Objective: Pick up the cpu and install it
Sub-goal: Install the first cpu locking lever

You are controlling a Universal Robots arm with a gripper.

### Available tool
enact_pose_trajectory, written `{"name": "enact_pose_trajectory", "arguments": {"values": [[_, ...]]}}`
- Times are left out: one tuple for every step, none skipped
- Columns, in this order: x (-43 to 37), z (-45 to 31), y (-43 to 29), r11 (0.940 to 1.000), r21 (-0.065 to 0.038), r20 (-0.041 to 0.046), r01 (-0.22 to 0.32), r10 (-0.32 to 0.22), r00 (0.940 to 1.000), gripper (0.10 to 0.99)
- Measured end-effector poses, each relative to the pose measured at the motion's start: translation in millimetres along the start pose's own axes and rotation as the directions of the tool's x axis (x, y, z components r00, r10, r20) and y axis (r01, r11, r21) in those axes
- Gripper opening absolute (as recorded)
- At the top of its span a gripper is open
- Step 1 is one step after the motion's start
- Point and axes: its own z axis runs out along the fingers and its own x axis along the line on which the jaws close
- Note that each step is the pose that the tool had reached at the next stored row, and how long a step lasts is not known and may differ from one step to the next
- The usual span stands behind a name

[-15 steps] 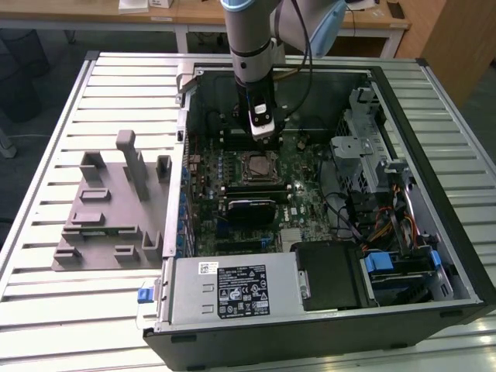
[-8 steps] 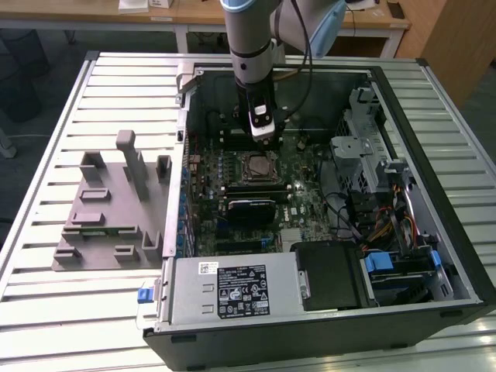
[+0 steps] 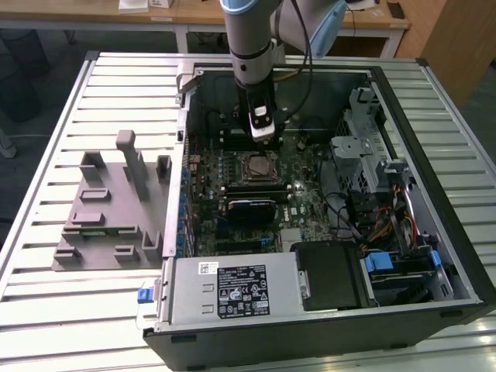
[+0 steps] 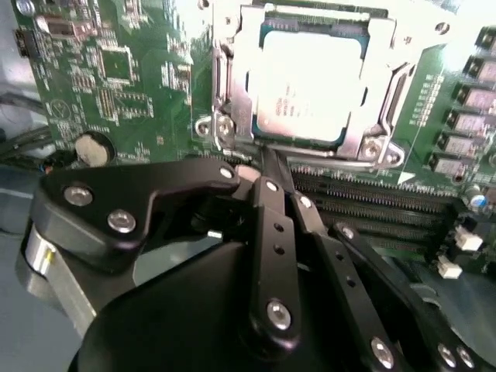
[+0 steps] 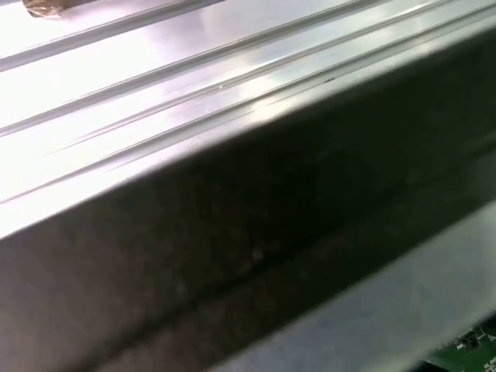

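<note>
Slatted metal desk (image 3: 46,302) carries an open computer case (image 3: 434,116) lying flat, so its board faces up. Seated in the socket, the cpu (image 4: 306,85) lies free; the tool (image 4: 267,167) hovers beside it, clenched on nothing (fingers together)

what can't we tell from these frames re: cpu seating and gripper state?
- cpu: glare washes out its top in the second wrist view; full seating not confirmable. Tiny in the exterior view.
- gripper: fingers converge near the socket frame, tips hidden by its own linkage.
- Exterior view: arm covers the board behind the socket.
- First wrist view: blurred case wall blocks the scene.
</note>
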Motion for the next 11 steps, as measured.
{"name": "enact_pose_trajectory", "arguments": {"values": [[0.0,0.0,0.0,1.0,-0.002,-0.0012,0.0,0.0,1.0,0.106],[0.0,0.1,0.1,1.0,-0.003,-0.0013,-0.001,0.001,1.0,0.106],[0.0,0.0,0.1,1.0,-0.003,-0.0015,-0.001,0.001,1.0,0.106],[0.0,0.0,0.1,1.0,-0.003,-0.0015,-0.001,0.001,1.0,0.106],[-0.1,-0.4,0.0,1.0,-0.002,-0.0011,0.0,0.0,1.0,0.106],[-0.3,-1.5,0.2,1.0,-0.002,-0.001,0.0,0.0,1.0,0.106],[-0.5,-3.2,0.5,1.0,-0.002,-0.001,0.0,0.0,1.0,0.106],[-0.8,-5.1,0.8,1.0,-0.002,-0.0009,0.0,0.0,1.0,0.106],[-1.1,-7.3,1.1,1.0,-0.002,-0.0009,0.0,0.0,1.0,0.106],[-1.5,-9.9,1.5,1.0,-0.002,-0.0009,0.0,0.0,1.0,0.106],[-1.9,-12.5,1.9,1.0,-0.002,-0.0009,0.0,0.0,1.0,0.106]]}}
